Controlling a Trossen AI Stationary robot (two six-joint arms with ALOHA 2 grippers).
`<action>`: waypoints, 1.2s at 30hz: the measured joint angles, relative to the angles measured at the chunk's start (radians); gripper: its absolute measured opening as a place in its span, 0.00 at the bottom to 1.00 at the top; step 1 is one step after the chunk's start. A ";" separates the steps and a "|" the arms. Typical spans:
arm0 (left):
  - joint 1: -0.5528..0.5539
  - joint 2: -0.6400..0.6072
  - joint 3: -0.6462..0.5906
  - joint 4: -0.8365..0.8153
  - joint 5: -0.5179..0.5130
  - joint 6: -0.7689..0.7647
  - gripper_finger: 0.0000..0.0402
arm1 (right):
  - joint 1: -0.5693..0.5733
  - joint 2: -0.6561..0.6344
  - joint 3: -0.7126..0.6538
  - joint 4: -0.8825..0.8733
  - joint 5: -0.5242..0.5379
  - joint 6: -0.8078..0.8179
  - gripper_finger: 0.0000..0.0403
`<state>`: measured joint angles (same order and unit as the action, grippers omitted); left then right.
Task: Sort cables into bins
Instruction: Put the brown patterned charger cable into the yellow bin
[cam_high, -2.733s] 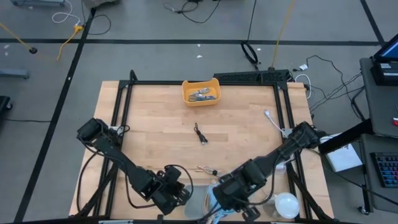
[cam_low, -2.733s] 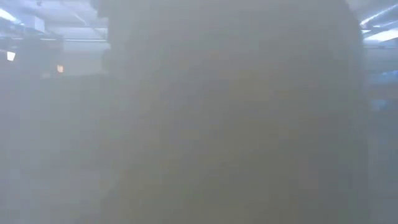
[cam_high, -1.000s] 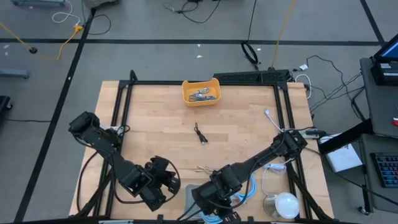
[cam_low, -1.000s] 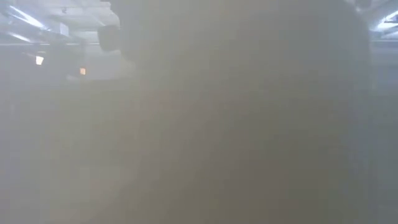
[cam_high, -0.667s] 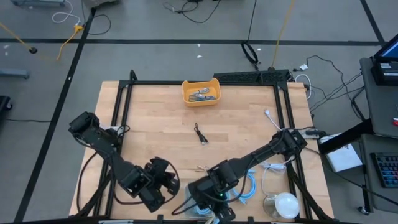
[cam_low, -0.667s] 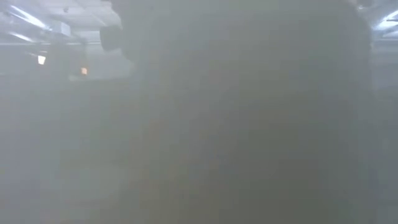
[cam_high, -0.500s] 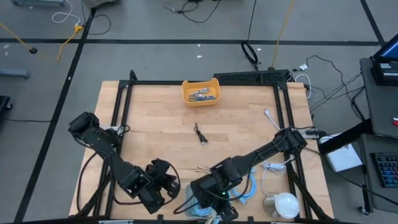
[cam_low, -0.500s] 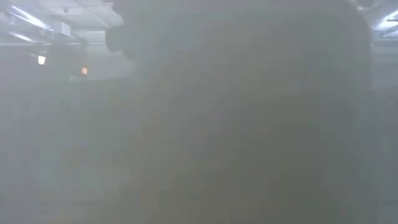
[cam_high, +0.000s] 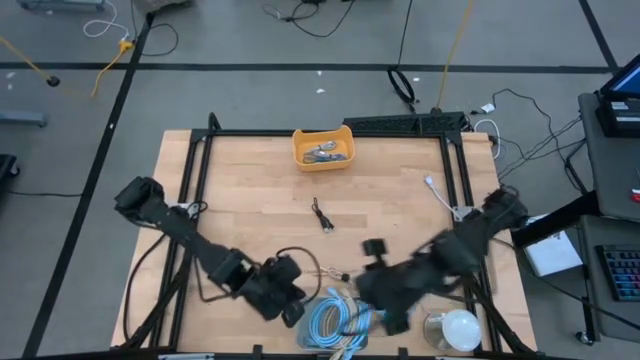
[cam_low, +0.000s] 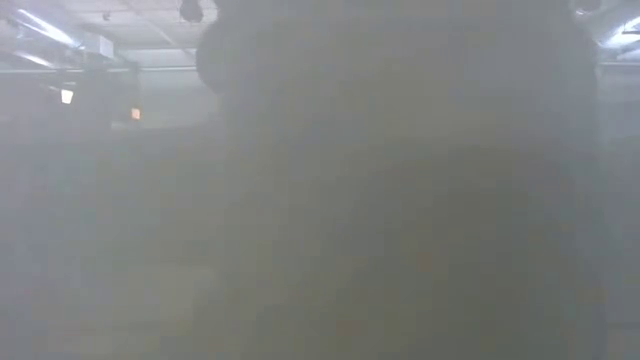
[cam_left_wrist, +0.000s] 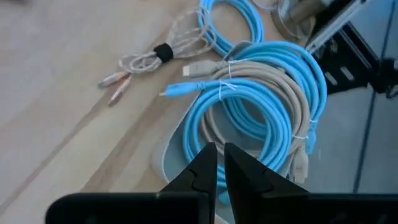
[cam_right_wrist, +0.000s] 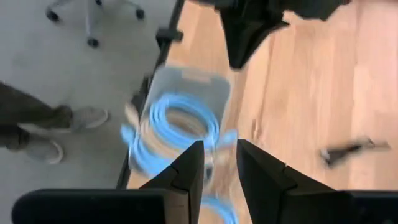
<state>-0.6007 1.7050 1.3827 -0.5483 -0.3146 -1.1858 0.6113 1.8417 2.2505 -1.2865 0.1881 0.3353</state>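
High view: light-blue cables (cam_high: 335, 322) and a beige cable (cam_left_wrist: 286, 106) coiled in the grey bin (cam_left_wrist: 163, 163), freshly delivered. Right gripper (cam_right_wrist: 217, 149) swung off beside the bin, fingers parted, empty; directly over it half a second earlier. Left gripper (cam_left_wrist: 219, 152) closer to the bin's rim, nearly closed, holding nothing. Thin black cable (cam_high: 321, 214), well beyond the bin, unsorted.

You've got light-blue cables (cam_left_wrist: 261, 106) coiled with one beige cable (cam_left_wrist: 283, 93) in a pale grey translucent bin (cam_right_wrist: 186, 84). Orange-yellow bin (cam_high: 322, 147) at the far side. Thin black cable (cam_high: 321, 215) on light wood table (cam_high: 250, 190). White dome (cam_high: 460, 327).
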 joint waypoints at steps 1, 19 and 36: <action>0.016 0.000 0.000 0.004 0.025 0.023 0.08 | 0.015 -0.016 0.000 -0.041 0.017 0.022 0.21; 0.247 -0.015 0.000 -0.243 0.140 0.540 0.08 | 0.174 -0.249 -0.603 0.198 0.212 0.528 0.20; 0.596 -0.016 -0.126 -0.188 0.080 1.379 0.46 | 0.035 -0.510 -0.896 0.838 0.549 0.429 0.20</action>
<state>-0.0043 1.6890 1.2570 -0.7358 -0.2343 0.1929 0.6468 1.3313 1.3540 -0.4486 0.7370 0.7641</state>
